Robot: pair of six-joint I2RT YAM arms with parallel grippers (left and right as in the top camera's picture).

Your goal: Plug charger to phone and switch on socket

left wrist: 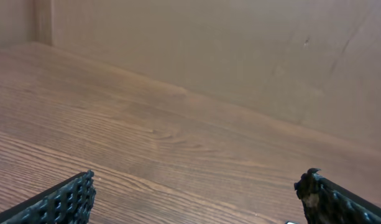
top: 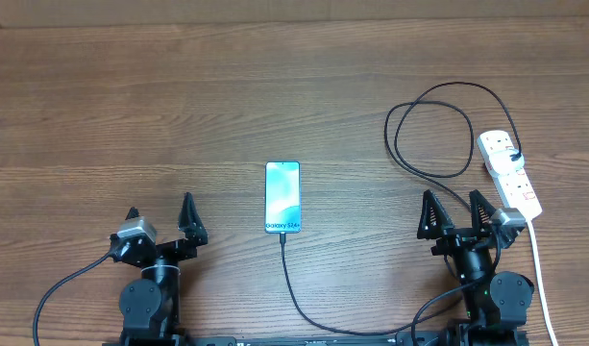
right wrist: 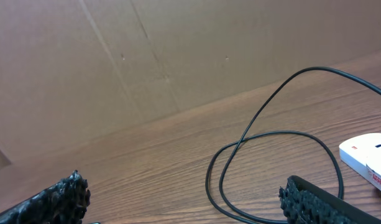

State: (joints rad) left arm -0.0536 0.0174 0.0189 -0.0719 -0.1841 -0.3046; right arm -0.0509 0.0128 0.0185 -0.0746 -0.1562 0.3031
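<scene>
Charger [top: 284, 258] tip appears seated in phone [top: 282, 192], head in socket [top: 512, 175]; switch likely pending; left end effector [top: 159, 208] and right end effector [top: 453, 202] released, empty.

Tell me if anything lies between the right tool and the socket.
Nothing visible does. The right tool, open, sits just left of the near end of the socket, with no object in the gap. The loop of the charger lies farther out, left of the strip and off the direct line.
</scene>
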